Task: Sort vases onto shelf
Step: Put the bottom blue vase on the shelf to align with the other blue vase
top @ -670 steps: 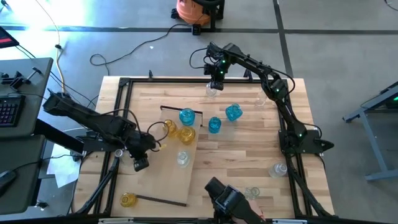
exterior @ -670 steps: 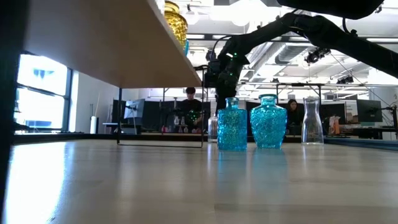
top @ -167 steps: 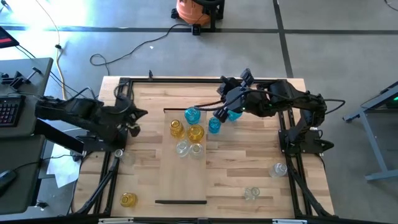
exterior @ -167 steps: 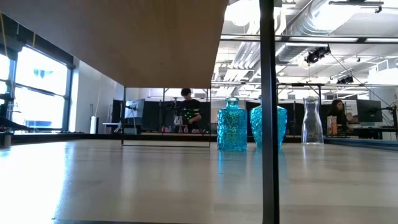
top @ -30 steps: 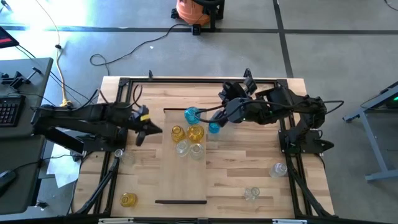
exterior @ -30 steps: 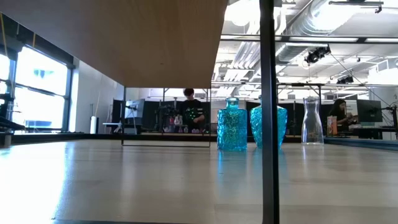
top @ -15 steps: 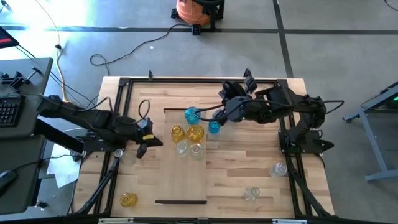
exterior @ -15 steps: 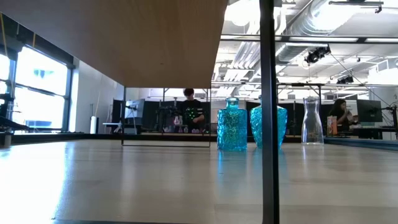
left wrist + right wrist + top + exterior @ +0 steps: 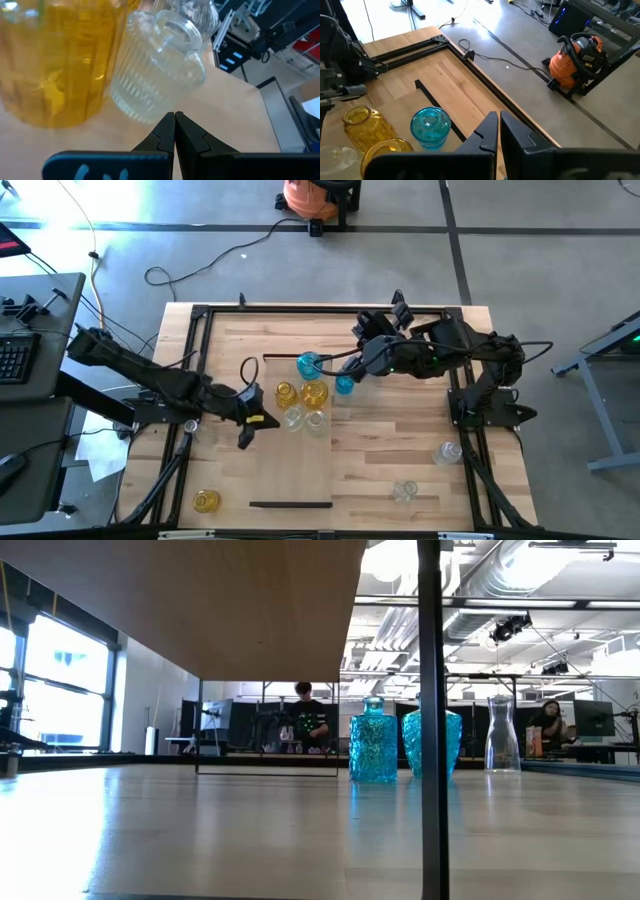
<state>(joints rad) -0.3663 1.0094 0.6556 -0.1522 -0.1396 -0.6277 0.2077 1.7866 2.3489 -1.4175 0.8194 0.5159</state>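
The pale shelf carries a blue vase, two yellow vases and two clear vases, all upright on their bases. My left gripper is shut at the shelf's left edge. Its tips point at the lower wall of the ribbed clear vase, with a yellow vase beside it. My right gripper is shut and held high over the shelf's far right corner, above the blue vase. Another blue vase stands by the shelf's right edge. My left gripper comes in low and slanting down from the table's left, and its shut tips reach the clear vase's lower wall. I cannot tell whether they touch it. The vase stands upright on the shelf.
Off the shelf stand a yellow vase at the near left and two clear vases at the near right. The low view shows two blue vases and a clear one. A black frame rims the table.
My left gripper has swung toward the table's right edge, rising a little, and has come up to the clear vase at the shelf's left edge. It has stayed shut. No vase has moved.
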